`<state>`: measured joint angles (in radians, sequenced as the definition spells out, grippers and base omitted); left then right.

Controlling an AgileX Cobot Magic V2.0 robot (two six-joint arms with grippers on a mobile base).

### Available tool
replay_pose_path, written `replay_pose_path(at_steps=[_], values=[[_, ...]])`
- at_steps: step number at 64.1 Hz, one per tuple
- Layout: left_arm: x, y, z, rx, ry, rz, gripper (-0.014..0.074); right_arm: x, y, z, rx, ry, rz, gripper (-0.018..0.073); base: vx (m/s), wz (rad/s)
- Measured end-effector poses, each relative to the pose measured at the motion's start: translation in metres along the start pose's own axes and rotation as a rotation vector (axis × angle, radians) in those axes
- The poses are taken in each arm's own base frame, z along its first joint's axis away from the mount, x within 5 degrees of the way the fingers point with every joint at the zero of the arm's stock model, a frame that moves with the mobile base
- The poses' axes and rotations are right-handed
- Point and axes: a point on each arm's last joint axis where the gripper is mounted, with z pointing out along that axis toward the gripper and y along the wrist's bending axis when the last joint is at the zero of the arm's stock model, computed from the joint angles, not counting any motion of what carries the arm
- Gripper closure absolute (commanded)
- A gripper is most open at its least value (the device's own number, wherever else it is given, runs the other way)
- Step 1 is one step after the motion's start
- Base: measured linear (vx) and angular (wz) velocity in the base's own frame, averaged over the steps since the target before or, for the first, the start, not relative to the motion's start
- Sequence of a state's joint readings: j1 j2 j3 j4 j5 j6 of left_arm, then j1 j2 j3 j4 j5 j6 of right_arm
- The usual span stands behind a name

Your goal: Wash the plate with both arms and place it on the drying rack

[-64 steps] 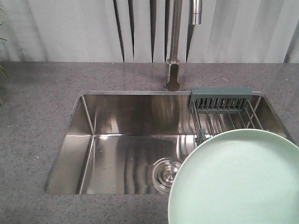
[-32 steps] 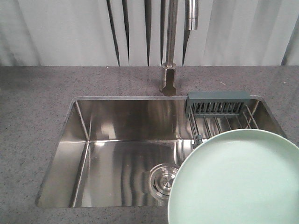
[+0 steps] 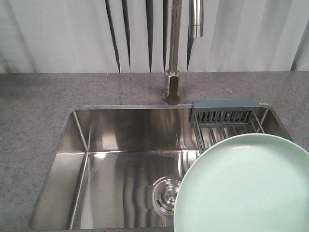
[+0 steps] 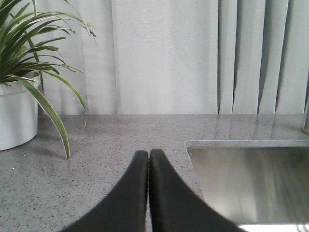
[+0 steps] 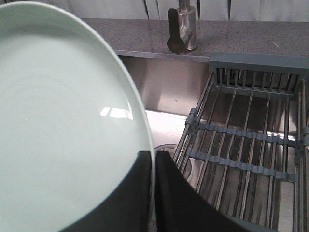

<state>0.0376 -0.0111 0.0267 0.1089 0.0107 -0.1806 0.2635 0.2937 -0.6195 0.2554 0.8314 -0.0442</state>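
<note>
The pale mint-green plate (image 3: 246, 186) fills the lower right of the front view, in front of the sink's right half. In the right wrist view the plate (image 5: 63, 121) stands on edge at the left, and my right gripper (image 5: 154, 155) is shut on its rim, one black finger on each face. The drying rack (image 5: 246, 145) of steel wires with teal-grey end pieces lies across the sink just to the right of the plate; it also shows in the front view (image 3: 224, 117). My left gripper (image 4: 148, 153) is shut and empty above the grey counter, left of the sink corner.
The steel sink (image 3: 77, 159) has a round drain (image 3: 166, 193) near the plate's left edge. A steel faucet (image 3: 173, 63) rises behind the sink. A potted plant (image 4: 19, 96) stands on the speckled grey counter (image 3: 38, 96) at the far left. Grey curtains hang behind.
The front view has shifted: the sink, faucet and rack sit lower and more to the left in the frame. The plate keeps the same place in view.
</note>
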Motion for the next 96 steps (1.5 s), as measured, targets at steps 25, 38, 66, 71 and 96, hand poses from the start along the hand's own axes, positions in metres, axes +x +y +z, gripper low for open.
replay_pose_path(at_steps=[25, 38, 66, 71, 96], values=[[0.0000, 0.0000, 0.0000, 0.000, 0.000, 0.000, 0.0602, 0.0000, 0.0000, 0.0000, 0.000, 0.000, 0.000, 0.0561, 0.03, -0.01], [0.0000, 0.0000, 0.0000, 0.000, 0.000, 0.000, 0.0602, 0.0000, 0.0000, 0.0000, 0.000, 0.000, 0.000, 0.0561, 0.00, 0.00], [0.0000, 0.0000, 0.0000, 0.000, 0.000, 0.000, 0.0602, 0.0000, 0.0000, 0.0000, 0.000, 0.000, 0.000, 0.0561, 0.00, 0.00], [0.0000, 0.0000, 0.0000, 0.000, 0.000, 0.000, 0.0602, 0.0000, 0.0000, 0.0000, 0.000, 0.000, 0.000, 0.0561, 0.00, 0.00], [0.0000, 0.0000, 0.0000, 0.000, 0.000, 0.000, 0.0602, 0.0000, 0.0000, 0.0000, 0.000, 0.000, 0.000, 0.0561, 0.00, 0.00]])
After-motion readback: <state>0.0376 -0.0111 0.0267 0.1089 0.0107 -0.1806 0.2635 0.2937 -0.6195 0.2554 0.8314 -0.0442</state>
